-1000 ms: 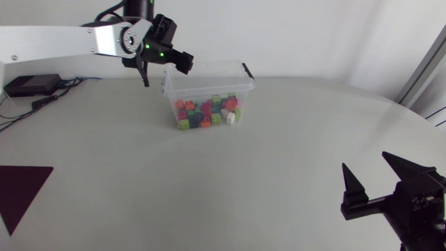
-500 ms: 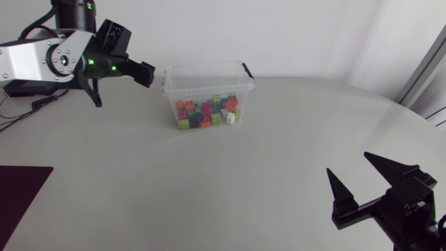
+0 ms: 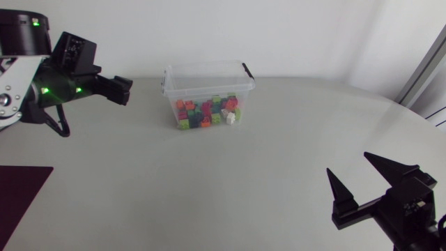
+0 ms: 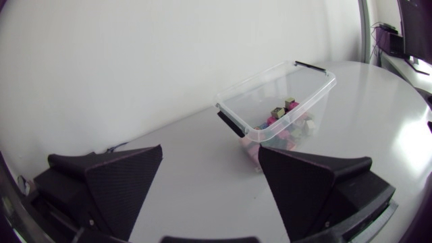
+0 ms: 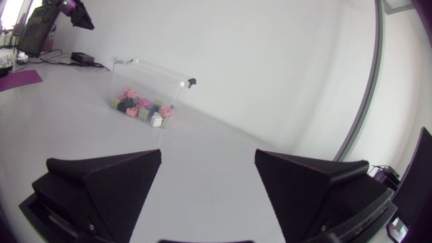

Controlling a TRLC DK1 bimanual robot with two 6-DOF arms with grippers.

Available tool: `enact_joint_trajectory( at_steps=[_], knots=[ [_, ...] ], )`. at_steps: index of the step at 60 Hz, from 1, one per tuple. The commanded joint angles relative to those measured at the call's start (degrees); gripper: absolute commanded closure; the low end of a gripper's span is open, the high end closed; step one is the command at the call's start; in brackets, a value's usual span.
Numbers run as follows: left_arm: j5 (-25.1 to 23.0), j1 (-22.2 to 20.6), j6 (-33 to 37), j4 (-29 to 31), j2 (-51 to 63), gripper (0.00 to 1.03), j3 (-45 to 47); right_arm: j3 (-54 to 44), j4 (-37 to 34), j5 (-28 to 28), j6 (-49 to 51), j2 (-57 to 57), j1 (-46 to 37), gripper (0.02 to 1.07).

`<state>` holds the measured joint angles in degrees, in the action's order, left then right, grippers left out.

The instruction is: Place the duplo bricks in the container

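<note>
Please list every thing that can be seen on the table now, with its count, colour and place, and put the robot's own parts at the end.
table: one, light grey, under everything
container: one, clear plastic with black latches, no lid on it, at the far middle of the table
bricks: many, red, green, pink, blue and white, all inside the container; none lies loose on the table
mat: one, dark red, at the near left edge of the table
left tool: one, black, open and empty, raised to the left of the container
right tool: one, black, open and empty, at the near right, far from the container
</note>
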<state>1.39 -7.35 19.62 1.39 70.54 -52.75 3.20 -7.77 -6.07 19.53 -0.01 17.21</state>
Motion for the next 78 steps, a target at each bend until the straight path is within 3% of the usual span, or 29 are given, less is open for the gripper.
enact_joint_trajectory(
  at_steps=[1,15,30,40,78],
  knots=[
    [-0.42,0.85,-1.51,-2.27,-4.54,0.04,4.94,-0.39,-1.37,-0.7,-0.54,-0.34,0.1,0.07],
    [-0.42,1.91,-1.6,-10.79,-16.58,0.04,18.03,-0.39,-1.19,-1.41,-0.9,-0.34,-1.22,0.07],
    [-0.42,1.99,-3.27,-12.2,-31.17,0.04,29.81,-0.48,-1.02,-3.25,-3.62,-0.34,-2.97,0.07],
    [-0.42,1.92,-4.1,-12.08,-42.06,0.04,37.32,-0.48,-0.91,-3.23,-4.98,-0.34,-3.8,0.07],
    [-1.05,5.44,-14.14,-5.16,-60.49,0.04,47.31,-2.24,4.71,2.79,-14.39,-0.11,-12.48,0.07]
  ],
)
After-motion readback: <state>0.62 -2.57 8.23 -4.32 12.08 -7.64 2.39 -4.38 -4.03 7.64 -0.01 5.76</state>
